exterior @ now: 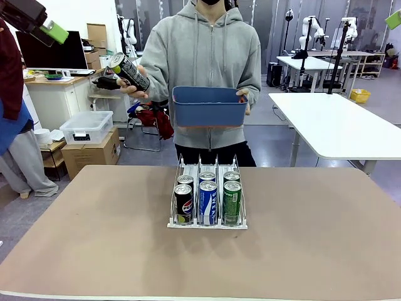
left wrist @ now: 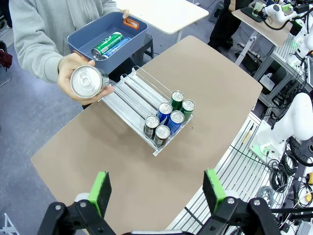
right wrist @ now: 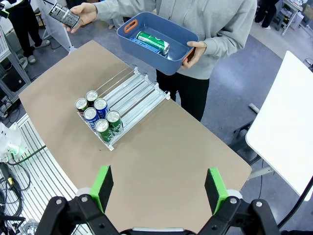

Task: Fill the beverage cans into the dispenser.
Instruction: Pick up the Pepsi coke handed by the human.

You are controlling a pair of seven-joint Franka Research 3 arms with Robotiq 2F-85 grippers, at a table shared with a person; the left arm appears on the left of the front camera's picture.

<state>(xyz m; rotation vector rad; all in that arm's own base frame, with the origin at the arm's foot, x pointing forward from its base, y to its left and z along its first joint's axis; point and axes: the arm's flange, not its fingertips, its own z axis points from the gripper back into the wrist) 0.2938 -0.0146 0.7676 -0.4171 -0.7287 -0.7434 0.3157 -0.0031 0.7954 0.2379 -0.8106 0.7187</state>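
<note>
The clear dispenser (exterior: 207,221) stands mid-table, its front end holding several beverage cans: black Pepsi (exterior: 183,204), blue-white (exterior: 207,202) and green (exterior: 232,202) in front, with one more behind each. The person across the table holds a black can (exterior: 128,71) in one hand and a blue bin (exterior: 208,110) in the other. A green can (right wrist: 151,41) and a blue one lie in the bin. My left gripper (left wrist: 156,191) hovers high, open and empty, looking down on the dispenser (left wrist: 128,95) and the held can (left wrist: 86,81). My right gripper (right wrist: 159,188) is likewise high, open and empty.
The brown table (exterior: 94,251) is bare around the dispenser. In the front view my left gripper (exterior: 47,28) sits at the top left corner and one green pad of my right gripper (exterior: 393,19) at the top right. White tables stand behind the person.
</note>
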